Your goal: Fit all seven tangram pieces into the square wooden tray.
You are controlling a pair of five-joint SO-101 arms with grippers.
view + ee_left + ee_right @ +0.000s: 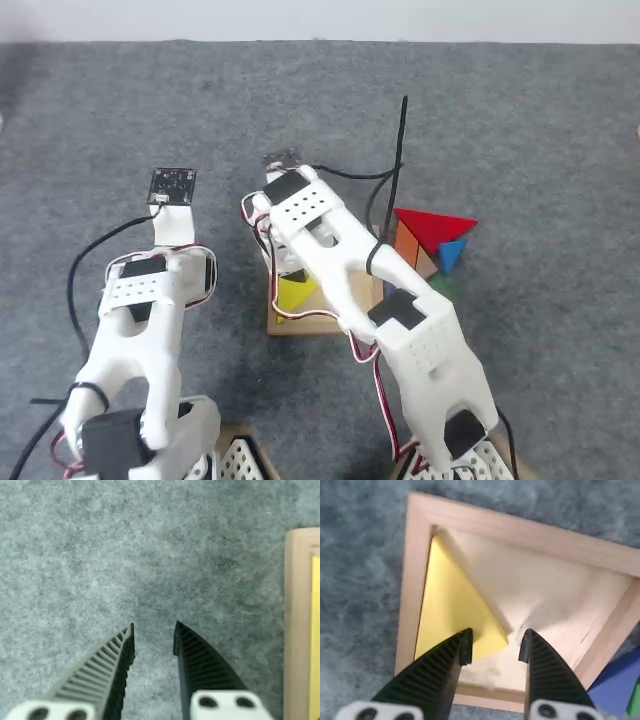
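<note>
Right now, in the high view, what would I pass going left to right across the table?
left arm → yellow triangle lying in the tray → orange piece → blue triangle

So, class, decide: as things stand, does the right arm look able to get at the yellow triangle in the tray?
Probably yes: the right gripper hangs open just above the yellow triangle, and nothing covers it.

The high camera is looking steeply down over the tabletop (520, 120); both my wrist cameras are peering close, sharing the tray (520, 530).
</note>
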